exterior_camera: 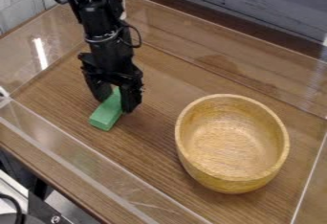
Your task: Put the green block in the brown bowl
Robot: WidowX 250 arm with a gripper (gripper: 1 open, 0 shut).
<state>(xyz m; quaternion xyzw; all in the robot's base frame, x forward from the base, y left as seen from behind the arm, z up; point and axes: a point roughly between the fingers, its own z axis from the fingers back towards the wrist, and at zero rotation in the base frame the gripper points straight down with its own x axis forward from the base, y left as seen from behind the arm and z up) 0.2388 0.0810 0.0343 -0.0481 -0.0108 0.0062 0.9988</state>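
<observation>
Green and matte, the small rectangular block [106, 115] lay on the brown wooden tabletop [153, 161], at the foot of the black robot arm [98, 17]. The gripper [113, 96] was down over the block's far end with its fingers spread, one to either side; whether either finger touched the block was hard to tell from this angle. The light-brown wooden bowl [231, 173] stood well apart, to the right in the view, with nothing inside it. By that measure only the approach looked done. Closing on the block, lifting it, carrying it across and letting it go inside the bowl's rim all remained.
</observation>
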